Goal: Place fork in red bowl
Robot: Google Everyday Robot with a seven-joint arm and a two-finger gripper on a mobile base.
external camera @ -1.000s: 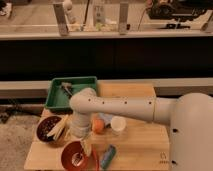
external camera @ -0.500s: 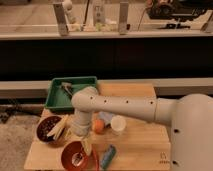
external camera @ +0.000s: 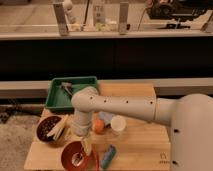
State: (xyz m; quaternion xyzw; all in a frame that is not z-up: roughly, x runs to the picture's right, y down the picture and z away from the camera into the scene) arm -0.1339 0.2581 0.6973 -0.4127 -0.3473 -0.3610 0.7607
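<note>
The red bowl (external camera: 75,156) stands at the table's front edge, glossy red-orange. A pale, thin object that looks like the fork (external camera: 78,159) lies inside it. My gripper (external camera: 87,145) hangs just above the bowl's right rim, at the end of the white arm (external camera: 115,106) that reaches in from the right. I cannot tell whether the gripper touches the fork.
A dark maroon bowl (external camera: 46,131) with pale sticks sits to the left of the red bowl. A green tray (external camera: 56,98) with a utensil is at the back left. An orange object (external camera: 99,126), a white cup (external camera: 118,123) and a blue object (external camera: 108,156) lie to the right.
The arm has stayed still over the red bowl. The gripper stays just above the bowl's right side.
</note>
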